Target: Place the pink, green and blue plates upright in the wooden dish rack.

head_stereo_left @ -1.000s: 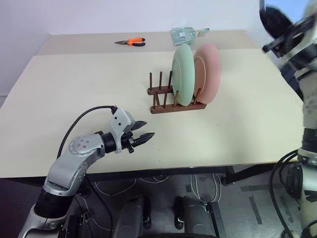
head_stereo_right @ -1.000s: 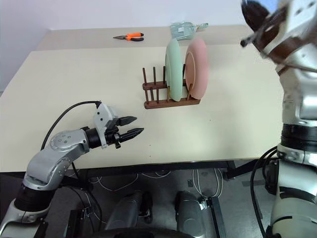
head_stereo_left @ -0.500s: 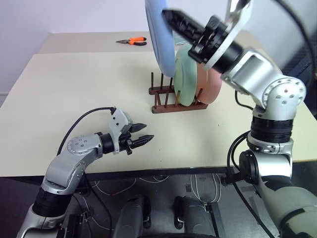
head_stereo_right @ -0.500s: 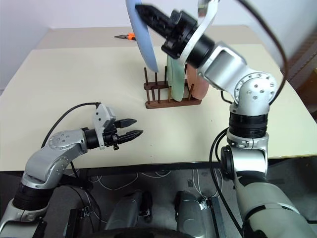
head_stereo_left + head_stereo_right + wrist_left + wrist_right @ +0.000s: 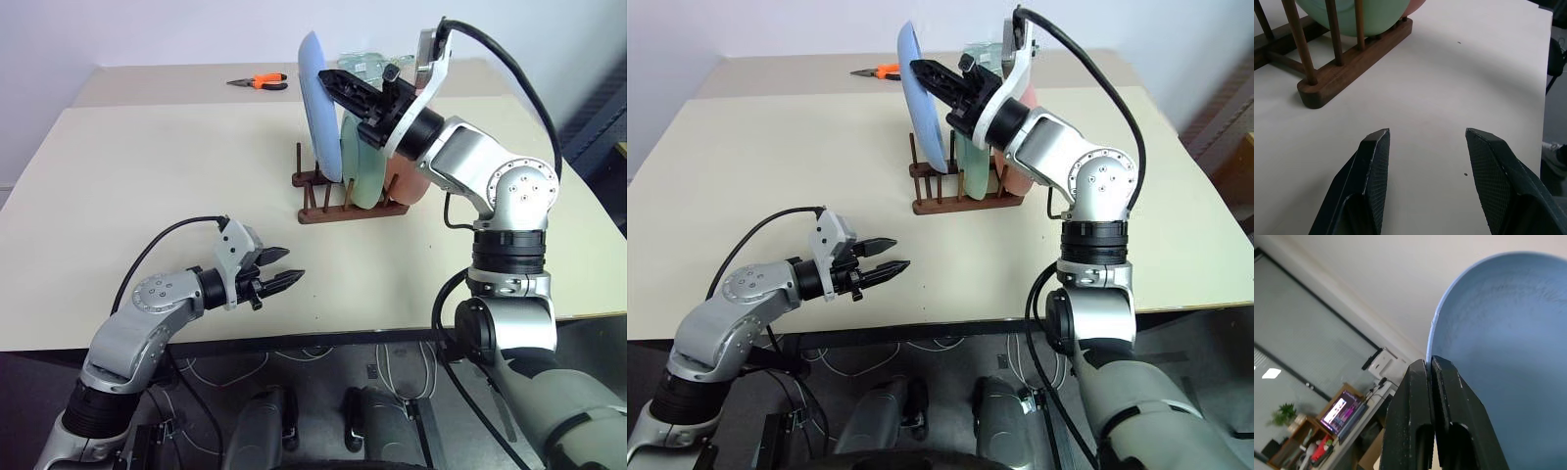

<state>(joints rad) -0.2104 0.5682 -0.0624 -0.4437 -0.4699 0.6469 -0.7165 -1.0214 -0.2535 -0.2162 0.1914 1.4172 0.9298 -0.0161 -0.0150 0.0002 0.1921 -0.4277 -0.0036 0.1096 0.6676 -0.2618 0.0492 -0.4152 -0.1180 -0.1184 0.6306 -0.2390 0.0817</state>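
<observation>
Two plates already stand racked; we keep our right gripper point(image 5: 338, 80) pinched on the blue plate's point(image 5: 318, 106) rim, upper centre, lowering it straight between free pegs of the wooden dish rack point(image 5: 323, 201), while the left gripper point(image 5: 284, 268) idles with fingers apart

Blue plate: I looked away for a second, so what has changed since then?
The right gripper, shut on the blue plate, swung in from the right and lowered it over the wooden dish rack. Green plate, pink plate and open left gripper stayed put.
</observation>
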